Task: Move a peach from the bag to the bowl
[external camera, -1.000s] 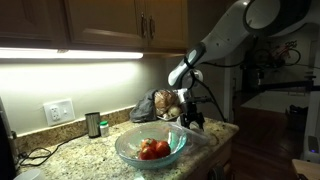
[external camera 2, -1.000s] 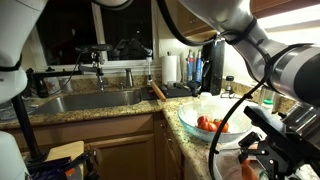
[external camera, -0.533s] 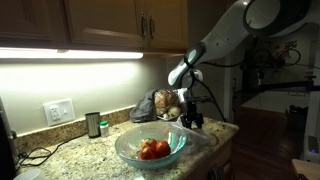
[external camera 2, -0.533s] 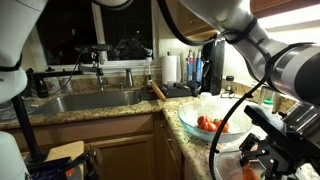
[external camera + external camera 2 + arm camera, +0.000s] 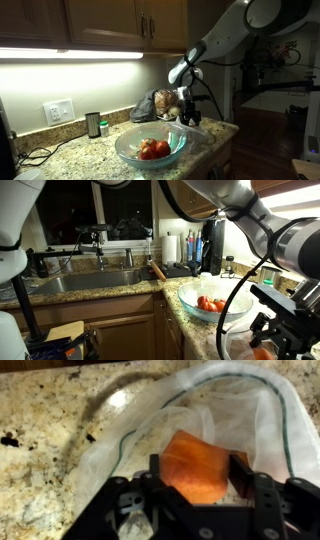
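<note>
In the wrist view an orange peach [image 5: 195, 460] lies inside the pale mesh bag [image 5: 255, 410], and my gripper [image 5: 197, 472] is shut on it, one dark finger [image 5: 155, 468] pressed to each side. In an exterior view the gripper [image 5: 190, 115] reaches down into the bag [image 5: 163, 103] at the back of the counter. The clear glass bowl [image 5: 128, 150] stands in front of it with red tomatoes [image 5: 152, 149] inside. In an exterior view the bowl [image 5: 190, 298] with its fruit [image 5: 210, 304] sits left of the gripper [image 5: 268, 338], with an orange peach [image 5: 262, 352] below.
The speckled granite counter [image 5: 50, 430] surrounds the bag. A small jar [image 5: 93, 125] and a wall outlet [image 5: 59, 111] are at the left. A sink [image 5: 90, 280] with a faucet, a paper towel roll [image 5: 171, 248] and bottles [image 5: 195, 252] line the back.
The jaws have shut from wide open onto the peach in the bag. The gripper has shifted slightly in an exterior view.
</note>
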{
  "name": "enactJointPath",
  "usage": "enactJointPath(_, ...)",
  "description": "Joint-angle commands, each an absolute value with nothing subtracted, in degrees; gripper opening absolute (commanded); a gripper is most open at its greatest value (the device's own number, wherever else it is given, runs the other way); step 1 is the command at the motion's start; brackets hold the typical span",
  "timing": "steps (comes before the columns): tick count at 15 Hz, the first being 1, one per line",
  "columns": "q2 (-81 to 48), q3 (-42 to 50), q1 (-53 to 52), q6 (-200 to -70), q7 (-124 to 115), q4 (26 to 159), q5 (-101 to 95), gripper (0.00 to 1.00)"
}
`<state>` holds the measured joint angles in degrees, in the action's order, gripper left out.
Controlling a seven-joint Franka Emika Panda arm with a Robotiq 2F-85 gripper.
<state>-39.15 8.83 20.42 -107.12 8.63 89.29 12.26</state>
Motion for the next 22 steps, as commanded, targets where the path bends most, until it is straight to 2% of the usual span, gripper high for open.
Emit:
enactJointPath(1,-35.43,9.37,19.65,-110.51,6.65,92.10,11.12,0.44)
enactJointPath(9,-28.12,9.73,16.64,-119.98,6.18,98.14,6.21,0.44)
enactJointPath(22,-23.66,9.94,15.30,-124.44,4.35,104.16,1.85,0.44)
